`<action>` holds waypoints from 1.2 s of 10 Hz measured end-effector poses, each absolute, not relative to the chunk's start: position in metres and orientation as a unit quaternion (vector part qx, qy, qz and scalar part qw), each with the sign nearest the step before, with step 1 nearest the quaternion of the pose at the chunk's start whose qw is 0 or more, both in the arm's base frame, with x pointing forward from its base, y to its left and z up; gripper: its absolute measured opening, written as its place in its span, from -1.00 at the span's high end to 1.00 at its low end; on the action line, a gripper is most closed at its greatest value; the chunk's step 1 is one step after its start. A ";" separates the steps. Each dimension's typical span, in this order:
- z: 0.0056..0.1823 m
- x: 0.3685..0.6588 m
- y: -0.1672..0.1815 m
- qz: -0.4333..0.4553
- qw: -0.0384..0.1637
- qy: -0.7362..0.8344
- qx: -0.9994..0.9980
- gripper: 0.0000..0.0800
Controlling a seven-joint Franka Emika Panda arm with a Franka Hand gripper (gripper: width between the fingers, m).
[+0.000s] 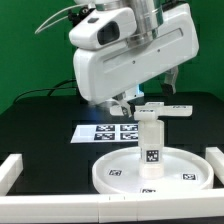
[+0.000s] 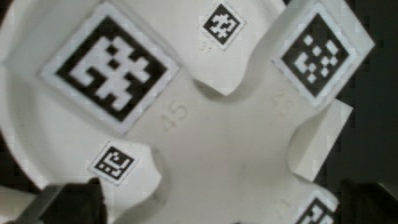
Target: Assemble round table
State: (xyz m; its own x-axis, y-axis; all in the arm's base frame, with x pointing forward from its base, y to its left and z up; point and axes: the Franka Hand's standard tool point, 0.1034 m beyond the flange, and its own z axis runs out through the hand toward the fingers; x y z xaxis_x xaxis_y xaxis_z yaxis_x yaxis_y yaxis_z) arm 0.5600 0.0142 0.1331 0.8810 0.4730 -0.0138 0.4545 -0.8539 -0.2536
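The large rimmed round disc (image 1: 112, 176) lies flat at the front of the table. The short cylindrical leg (image 1: 151, 138) stands upright in its middle. The cross-shaped foot piece (image 1: 166, 108) sits level on top of the leg. My gripper (image 1: 141, 97) hangs right over the foot piece. In the wrist view the foot piece (image 2: 214, 110) with its square tags fills the picture. My gripper (image 2: 192, 216) is open, with dark fingertips (image 2: 68, 200) wide apart at either side of it.
The marker board (image 1: 106, 130) lies flat behind the disc. White border rails run along the exterior view's left (image 1: 10, 172), front (image 1: 90, 212) and right (image 1: 215, 160). The table top is black, the backdrop green.
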 end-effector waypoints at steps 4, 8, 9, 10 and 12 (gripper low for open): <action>0.132 0.560 0.015 0.038 0.123 -0.241 -0.962 -0.62; 0.139 0.574 0.004 -0.046 0.056 -0.283 -0.956 -0.62; 0.141 0.575 0.005 -0.054 0.051 -0.282 -0.957 -0.62; 0.140 0.575 0.005 -0.053 0.053 -0.281 -0.957 -0.62; 0.139 0.575 0.005 -0.052 0.053 -0.281 -0.957 -0.62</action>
State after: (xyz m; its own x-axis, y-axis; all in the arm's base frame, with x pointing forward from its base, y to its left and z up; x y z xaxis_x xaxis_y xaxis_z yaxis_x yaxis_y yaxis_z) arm 0.5745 0.0047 0.1392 0.8365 0.5324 0.1295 0.5435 -0.8364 -0.0717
